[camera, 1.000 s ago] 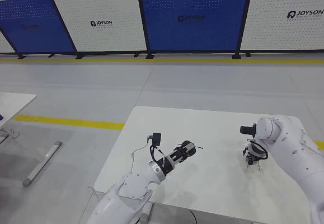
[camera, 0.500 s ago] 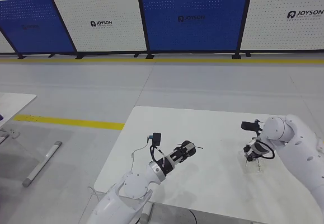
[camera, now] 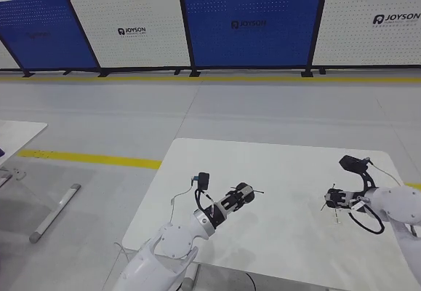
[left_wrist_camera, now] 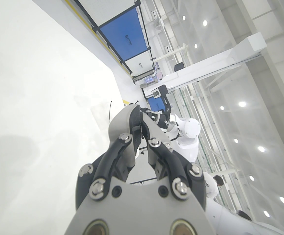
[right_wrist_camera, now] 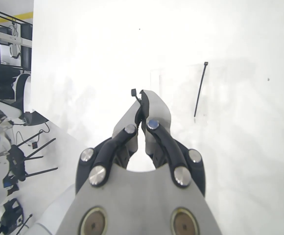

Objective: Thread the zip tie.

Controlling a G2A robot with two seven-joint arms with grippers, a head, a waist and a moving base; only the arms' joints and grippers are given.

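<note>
Over the white table (right_wrist_camera: 102, 25), the right gripper (right_wrist_camera: 141, 93), fingers (right_wrist_camera: 158, 105) pressed together and pinching a black tie (right_wrist_camera: 133, 92). Square head of that tie poking out just past the fingertips, a little to one side. Tail of it sticking out on the other side of the fingers.

Farther out past those fingertips and off to one side, a second tie (right_wrist_camera: 200, 89), well clear of them. Standing almost upright with a small lean, head on top. Right by it a clear stand (right_wrist_camera: 176, 84), faint and hard to make out. Cannot tell how the stand grips it.

Well apart from all that, across the table, the left gripper (left_wrist_camera: 139, 108), tips aimed that way. Fingers (left_wrist_camera: 122, 123) squeezed together here too. Sticking out on both sides of these tips, a thin black strip (camera: 257, 192), clamped between the pads. Too small to tell which end is which.

Seen from the left wrist, far beyond the left fingertips: the second tie, thin and upright, and just beside it the right gripper. White table top stretching between the two sets of fingers.
</note>
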